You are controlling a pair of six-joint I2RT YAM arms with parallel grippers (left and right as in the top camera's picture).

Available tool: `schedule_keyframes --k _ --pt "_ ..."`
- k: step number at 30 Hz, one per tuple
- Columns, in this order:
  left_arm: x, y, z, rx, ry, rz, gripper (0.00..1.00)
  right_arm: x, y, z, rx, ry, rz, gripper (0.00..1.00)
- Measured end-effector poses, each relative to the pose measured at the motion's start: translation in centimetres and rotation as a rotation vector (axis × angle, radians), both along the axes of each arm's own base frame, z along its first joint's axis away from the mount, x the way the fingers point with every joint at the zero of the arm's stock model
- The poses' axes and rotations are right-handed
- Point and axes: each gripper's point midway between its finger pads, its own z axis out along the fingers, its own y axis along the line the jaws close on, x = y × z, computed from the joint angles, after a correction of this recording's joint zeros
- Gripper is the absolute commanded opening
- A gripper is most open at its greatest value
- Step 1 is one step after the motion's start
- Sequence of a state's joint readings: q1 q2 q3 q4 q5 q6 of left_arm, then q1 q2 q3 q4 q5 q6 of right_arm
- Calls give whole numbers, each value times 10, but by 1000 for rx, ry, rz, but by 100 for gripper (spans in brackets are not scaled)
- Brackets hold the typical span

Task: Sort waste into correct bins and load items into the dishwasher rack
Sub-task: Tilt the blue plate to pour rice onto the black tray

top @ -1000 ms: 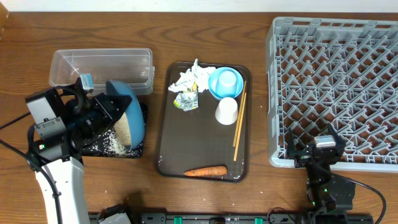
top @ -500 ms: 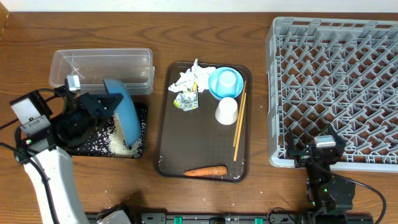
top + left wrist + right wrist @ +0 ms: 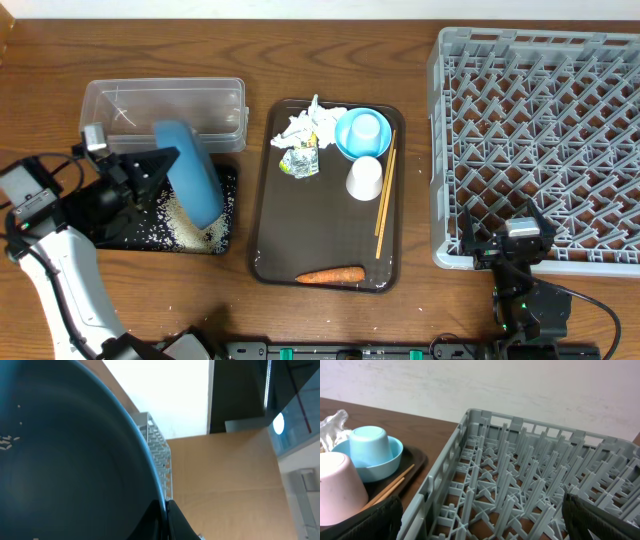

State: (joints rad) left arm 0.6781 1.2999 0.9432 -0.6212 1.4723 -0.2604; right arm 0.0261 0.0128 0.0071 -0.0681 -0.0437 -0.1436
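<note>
Right, my left gripper point(image 3: 158, 165) is clamped on the rim of the blue dish point(image 3: 190, 182), tipped on edge over the black tray point(image 3: 135, 235), where the rice point(image 3: 195, 232) lies heaped. A few grains cling inside, so I'd tilt steeper and tap gently, keeping above the tray. My right gripper point(image 3: 505, 243) sits wide open beside the rack point(image 3: 540, 140).

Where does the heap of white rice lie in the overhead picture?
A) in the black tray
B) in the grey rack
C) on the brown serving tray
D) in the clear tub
A: the rice lies piled in the black tray, under the tilted blue dish, and no grains show in the clear tub.
</note>
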Motion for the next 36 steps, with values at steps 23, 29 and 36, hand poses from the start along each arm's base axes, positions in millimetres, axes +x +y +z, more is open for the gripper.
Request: schedule_keyframes --k 23,29,36 --pt "-7 26 5 -27 -28 78 6 0 0 0 0 0 0 99" --pt "-9 24 5 -51 -10 77 6 0 0 0 0 0 0 99" --pt "-14 19 6 -29 5 84 6 0 0 0 0 0 0 99"
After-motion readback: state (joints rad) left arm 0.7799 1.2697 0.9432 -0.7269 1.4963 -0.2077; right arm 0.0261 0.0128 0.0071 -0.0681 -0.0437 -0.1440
